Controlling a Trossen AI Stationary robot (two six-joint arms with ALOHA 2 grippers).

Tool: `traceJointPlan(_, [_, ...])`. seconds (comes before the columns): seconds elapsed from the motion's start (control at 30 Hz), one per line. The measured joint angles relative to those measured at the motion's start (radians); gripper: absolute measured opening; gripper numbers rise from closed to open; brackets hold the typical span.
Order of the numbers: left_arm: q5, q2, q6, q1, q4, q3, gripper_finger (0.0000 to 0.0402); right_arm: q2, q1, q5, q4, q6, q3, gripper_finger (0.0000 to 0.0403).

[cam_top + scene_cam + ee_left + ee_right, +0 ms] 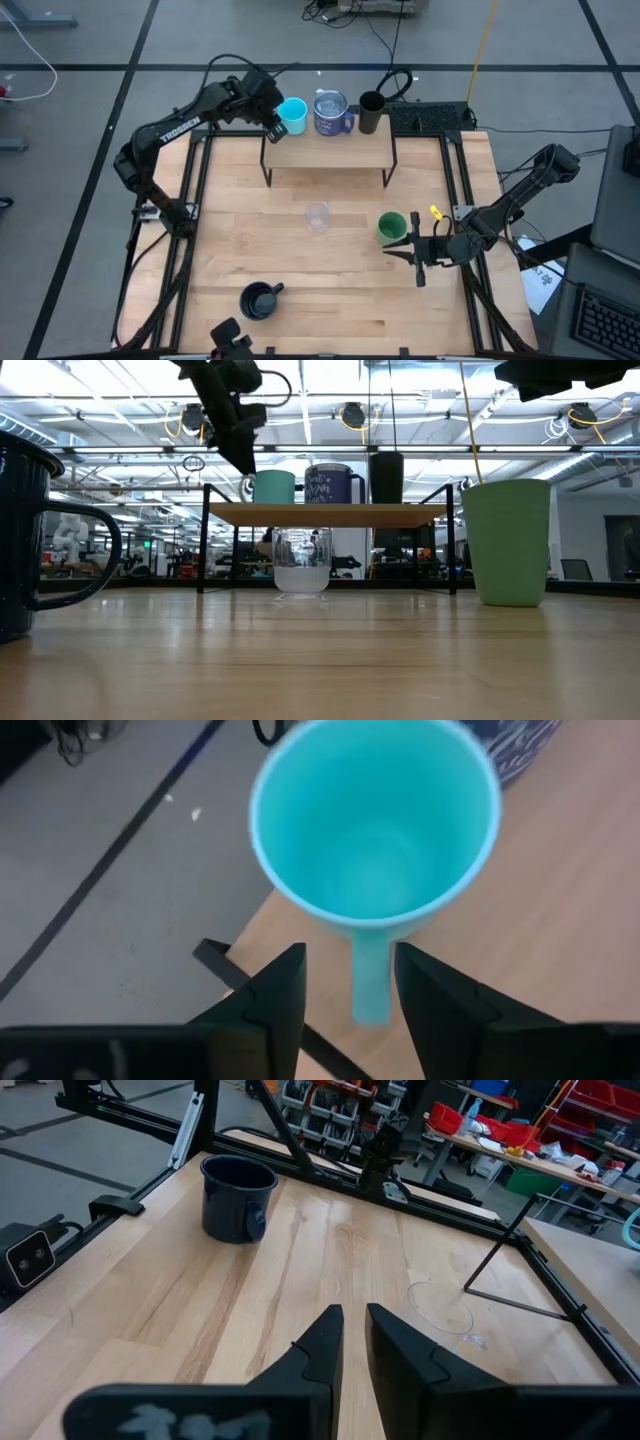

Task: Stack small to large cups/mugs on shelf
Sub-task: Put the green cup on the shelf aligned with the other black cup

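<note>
Mug, dark w/ handle [260, 299], sits at the near edge of the tabletop [300, 270], upright, untouched. Farther in, mid-table, the small clear glass [317, 216] stands alone, just in front of the shelf [330, 150]. The green cup [391, 227] is off to the right of it, w/ the right gripper [417, 262] parked just beside it, near but not touching, fingers nearly together and holding nothing.

On the shelf, at the back: cyan mug [375, 830] at the left end, blue-purple mug [331, 113] in the middle, tall black tumbler [371, 112] at the right, all upright in a row, close together.

Left gripper [348, 995] is at the cyan mug, fingers apart w/ the mug's handle between them; from the wrist view there is a gap on both sides of the handle, so it reads as let go, not clamped.

Step in hand, as I judge it: release and clear the cyan mug. To do it well, open enough that neither finger drags the handle, then back straight off along the handle's line, no sideways swing, since the blue-purple mug is right next to it and the cyan one stands near the shelf's end. Three vessels remain on the table.
</note>
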Motion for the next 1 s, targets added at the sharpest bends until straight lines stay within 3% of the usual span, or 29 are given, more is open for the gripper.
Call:
traceJointPlan(0.37, [-0.022, -0.164, -0.025, -0.042, 0.001, 0.0, 0.0157, 0.0, 0.0, 0.0, 0.0, 0.0, 0.0, 0.0036])
traceJointPlan(0.63, [-0.083, -0.247, -0.051, -0.168, -0.008, 0.0, 0.0157, 0.0, 0.0, 0.0, 0.0, 0.0, 0.0, 0.0036])
traceJointPlan(1.0, [-0.162, -0.26, -0.08, -0.341, -0.028, 0.0, 0.0157, 0.0, 0.0, 0.0, 0.0, 0.017, 0.0, 0.0036])
